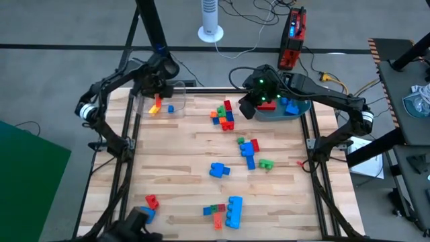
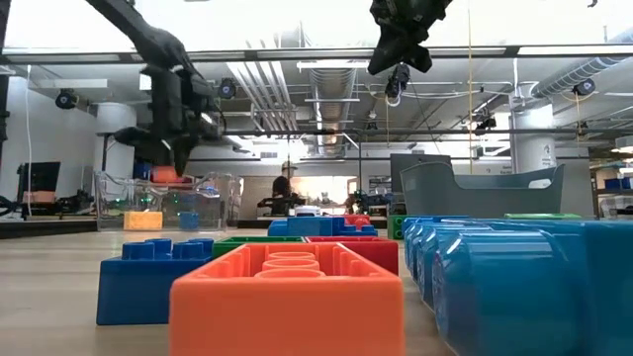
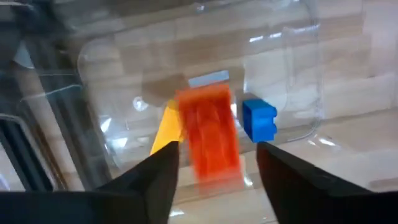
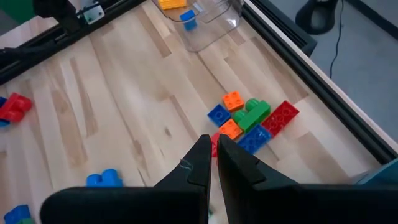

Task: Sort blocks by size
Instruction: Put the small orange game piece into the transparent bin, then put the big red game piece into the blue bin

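Step in hand, as judged: delivery of a small brick to the clear box (image 1: 151,101) at the bench's far left corner; the left tool (image 3: 217,165) hangs over the box with fingers spread wide and an orange brick (image 3: 210,138) between them, blurred, so whether it is gripped or loose cannot be told; a yellow brick (image 3: 168,127) and a blue brick (image 3: 258,119) lie inside the box; the right tool (image 4: 213,163) hovers at the far right beside the teal tub (image 1: 295,109), fingers nearly together and holding nothing visible; the tub holds larger red and blue bricks

Remaining blocks (image 1: 224,115) lie in a far-centre cluster, a mid-bench group (image 1: 250,149) and a near-edge group (image 1: 227,211)

Next move, as judged: lift the left tool straight up clear of the box walls, then reach for the far-centre cluster

Clearances: the box sits close to the bench frame (image 1: 127,144); its thin walls flank the left fingers closely; bare wood between the clusters gives open room; both arms stand well apart
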`<move>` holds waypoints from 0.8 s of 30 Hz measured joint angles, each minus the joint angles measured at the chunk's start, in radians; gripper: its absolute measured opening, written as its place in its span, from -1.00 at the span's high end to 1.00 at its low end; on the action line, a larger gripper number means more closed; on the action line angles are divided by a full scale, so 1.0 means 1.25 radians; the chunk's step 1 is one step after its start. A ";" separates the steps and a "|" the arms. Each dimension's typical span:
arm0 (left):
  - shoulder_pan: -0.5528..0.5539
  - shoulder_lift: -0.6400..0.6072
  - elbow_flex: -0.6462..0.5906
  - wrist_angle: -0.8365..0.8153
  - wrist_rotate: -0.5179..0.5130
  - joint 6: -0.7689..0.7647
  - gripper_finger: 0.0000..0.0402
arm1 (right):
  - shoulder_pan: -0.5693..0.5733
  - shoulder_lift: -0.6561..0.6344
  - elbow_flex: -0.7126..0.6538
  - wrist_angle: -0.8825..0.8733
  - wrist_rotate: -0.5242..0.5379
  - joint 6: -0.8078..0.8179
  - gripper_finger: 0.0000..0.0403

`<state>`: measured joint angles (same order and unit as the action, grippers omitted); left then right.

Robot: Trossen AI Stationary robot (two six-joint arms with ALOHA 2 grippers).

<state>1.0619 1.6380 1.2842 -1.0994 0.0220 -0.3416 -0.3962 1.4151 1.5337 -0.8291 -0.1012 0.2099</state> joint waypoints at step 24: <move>-0.572 -0.363 0.009 -0.161 -0.008 -0.473 -0.21 | 0.001 0.075 -0.001 0.246 -0.150 0.069 0.91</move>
<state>0.3467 1.1842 1.2949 -1.3000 0.0119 -0.9330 -0.3950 1.5093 1.5330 -0.5219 -0.2886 0.2956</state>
